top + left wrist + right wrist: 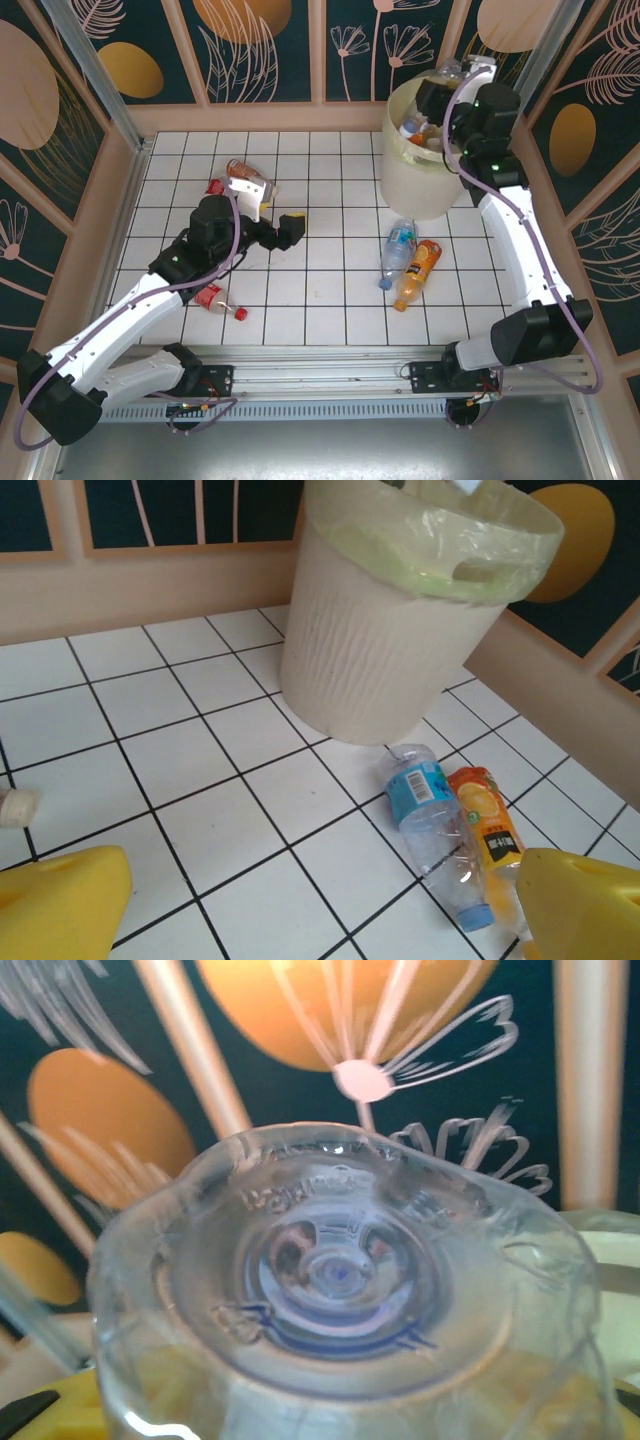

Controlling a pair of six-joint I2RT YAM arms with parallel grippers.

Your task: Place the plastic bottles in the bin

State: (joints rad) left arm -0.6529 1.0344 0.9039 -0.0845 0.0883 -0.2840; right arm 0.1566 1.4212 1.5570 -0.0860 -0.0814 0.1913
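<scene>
Overhead, right gripper [447, 88] clamps a clear bottle [340, 1270] above the bin [405, 185].
Left gripper [325, 905] gapes wide, empty, over the tiled table [330, 300] near two fallen bottles [435, 825].

Even bright light is falling from above on the white bench [320, 290], giving soft short shadows; the clear bottle [340, 1280] is looking blurred (very near the lens).

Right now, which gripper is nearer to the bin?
Right. The right gripper hangs over the bin, shut on a clear bottle. The left gripper is open above the tiled table, well to the bin's left and apart from it.
</scene>
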